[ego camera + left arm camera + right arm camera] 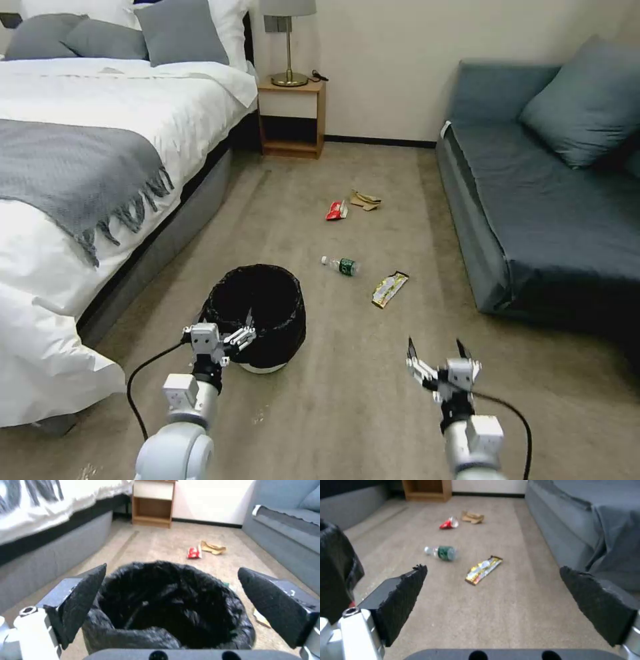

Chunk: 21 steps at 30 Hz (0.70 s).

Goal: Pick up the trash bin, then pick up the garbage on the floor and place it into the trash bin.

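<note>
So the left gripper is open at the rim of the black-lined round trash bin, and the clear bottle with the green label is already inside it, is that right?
Not quite. The left gripper is open at the rim of the black-lined round trash bin, but the clear bottle with the green label is not inside it. The head view shows it lying on the carpet beside the yellow-silver wrapper.
</note>
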{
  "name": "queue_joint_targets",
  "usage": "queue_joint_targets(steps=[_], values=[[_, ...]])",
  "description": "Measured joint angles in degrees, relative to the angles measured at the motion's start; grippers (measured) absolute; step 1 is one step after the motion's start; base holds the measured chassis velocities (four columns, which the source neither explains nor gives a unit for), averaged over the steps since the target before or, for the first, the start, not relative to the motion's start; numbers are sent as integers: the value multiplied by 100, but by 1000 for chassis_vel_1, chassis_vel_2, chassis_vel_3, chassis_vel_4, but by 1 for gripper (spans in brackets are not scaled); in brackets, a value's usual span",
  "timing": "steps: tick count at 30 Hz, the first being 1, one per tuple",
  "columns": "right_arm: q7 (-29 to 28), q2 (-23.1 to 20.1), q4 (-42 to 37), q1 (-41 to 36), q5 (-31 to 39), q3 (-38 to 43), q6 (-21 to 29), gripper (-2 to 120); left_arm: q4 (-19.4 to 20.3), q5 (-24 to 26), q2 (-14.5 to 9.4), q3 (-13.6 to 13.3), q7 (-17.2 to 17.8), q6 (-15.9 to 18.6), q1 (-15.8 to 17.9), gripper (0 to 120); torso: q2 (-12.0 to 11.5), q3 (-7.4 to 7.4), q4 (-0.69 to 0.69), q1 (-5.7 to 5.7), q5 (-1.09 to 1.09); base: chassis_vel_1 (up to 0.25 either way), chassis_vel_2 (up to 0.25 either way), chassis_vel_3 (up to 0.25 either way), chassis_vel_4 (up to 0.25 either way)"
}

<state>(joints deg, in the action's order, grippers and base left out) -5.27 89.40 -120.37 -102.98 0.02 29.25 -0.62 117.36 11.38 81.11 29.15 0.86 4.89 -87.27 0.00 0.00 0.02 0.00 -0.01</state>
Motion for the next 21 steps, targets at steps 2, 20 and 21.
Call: queue_joint_targets(steps=[2, 20, 21], values=[[-39, 52, -109, -172, -33, -40, -20, 100, 47, 162, -67, -24, 17, 59, 35, 100, 1, -1, 0, 0, 0, 0, 0, 0, 0], [-227, 282, -364, -623, -44, -119, -51, 100, 240, 1271, -419, -141, 148, 607, 241, 99, 0, -1, -1, 0, 1, 0, 0, 0, 0], [-225, 282, -360, -614, -41, -119, -48, 100, 237, 1251, -412, -132, 154, 607, 234, 99, 0, 0, -2, 0, 1, 0, 0, 0, 0]])
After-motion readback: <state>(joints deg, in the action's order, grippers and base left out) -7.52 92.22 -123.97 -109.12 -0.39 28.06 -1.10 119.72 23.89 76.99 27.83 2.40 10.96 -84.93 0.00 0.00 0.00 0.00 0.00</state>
